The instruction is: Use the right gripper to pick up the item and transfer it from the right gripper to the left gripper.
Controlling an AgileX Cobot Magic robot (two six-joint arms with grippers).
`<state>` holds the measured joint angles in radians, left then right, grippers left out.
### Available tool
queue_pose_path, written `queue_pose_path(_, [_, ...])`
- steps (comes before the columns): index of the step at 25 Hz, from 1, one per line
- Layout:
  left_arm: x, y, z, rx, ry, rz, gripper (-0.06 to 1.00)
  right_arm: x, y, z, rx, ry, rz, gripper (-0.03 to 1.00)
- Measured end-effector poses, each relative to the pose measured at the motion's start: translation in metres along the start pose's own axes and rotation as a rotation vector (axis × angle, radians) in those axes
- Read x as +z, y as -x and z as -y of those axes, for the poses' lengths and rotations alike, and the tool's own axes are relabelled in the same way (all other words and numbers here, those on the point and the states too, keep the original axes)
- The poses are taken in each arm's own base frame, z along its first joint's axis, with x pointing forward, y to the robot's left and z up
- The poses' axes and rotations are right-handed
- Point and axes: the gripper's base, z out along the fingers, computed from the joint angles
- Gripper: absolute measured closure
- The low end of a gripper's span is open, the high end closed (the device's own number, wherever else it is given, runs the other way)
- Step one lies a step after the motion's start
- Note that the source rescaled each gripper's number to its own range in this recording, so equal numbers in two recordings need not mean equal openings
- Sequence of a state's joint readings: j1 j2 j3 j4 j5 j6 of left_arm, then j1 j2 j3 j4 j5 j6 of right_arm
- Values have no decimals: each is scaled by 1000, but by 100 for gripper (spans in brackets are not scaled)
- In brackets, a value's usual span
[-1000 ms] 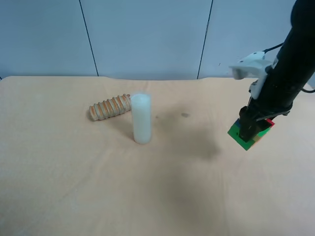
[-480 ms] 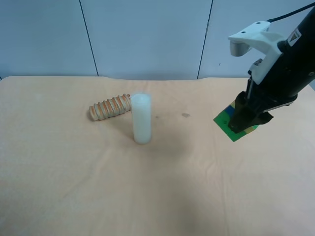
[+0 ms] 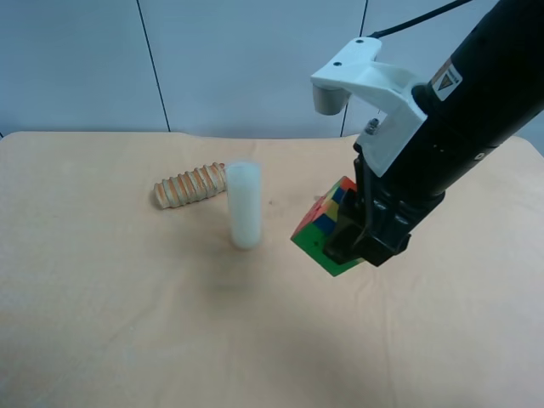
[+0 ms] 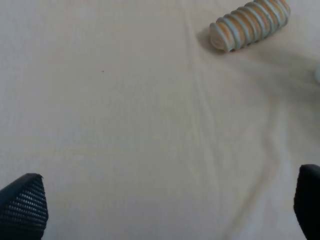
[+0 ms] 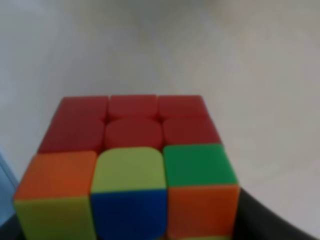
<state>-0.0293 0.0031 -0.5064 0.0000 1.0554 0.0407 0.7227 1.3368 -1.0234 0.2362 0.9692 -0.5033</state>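
Note:
My right gripper (image 3: 350, 240) is shut on a colourful puzzle cube (image 3: 325, 228) and holds it tilted in the air above the table, right of the white cylinder. In the right wrist view the cube (image 5: 131, 165) fills much of the lower frame, with red, orange, yellow, green and blue tiles. My left gripper (image 4: 165, 205) is open and empty above the table; only its two dark fingertips (image 4: 22, 205) show. The left arm is out of the exterior high view.
A white cylinder (image 3: 244, 205) stands upright mid-table. A ridged tan bread roll (image 3: 189, 185) lies behind it to the left, also in the left wrist view (image 4: 249, 22). The tan tablecloth (image 3: 127, 323) covers the table.
My right gripper has lifted the cube off the table and carried it left, toward the table's middle and closer to the camera. The cylinder and roll have not moved.

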Motion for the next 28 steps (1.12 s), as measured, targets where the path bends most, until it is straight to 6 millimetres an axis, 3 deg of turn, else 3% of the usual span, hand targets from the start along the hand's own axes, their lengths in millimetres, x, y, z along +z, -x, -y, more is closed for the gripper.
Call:
queue_pose_path(12, [29,18,15,-28,-182,-186,-6,-2,20,-14,-137,116,222,97])
queue_pose_path(19, [42,48,35,-102,-421,-226,-6,-4,26,-17,-189,132,291,97])
queue_pose_path(28, [79,72,60,-332,-740,-380,-6,-6,31,-19,-229,144,353,97])
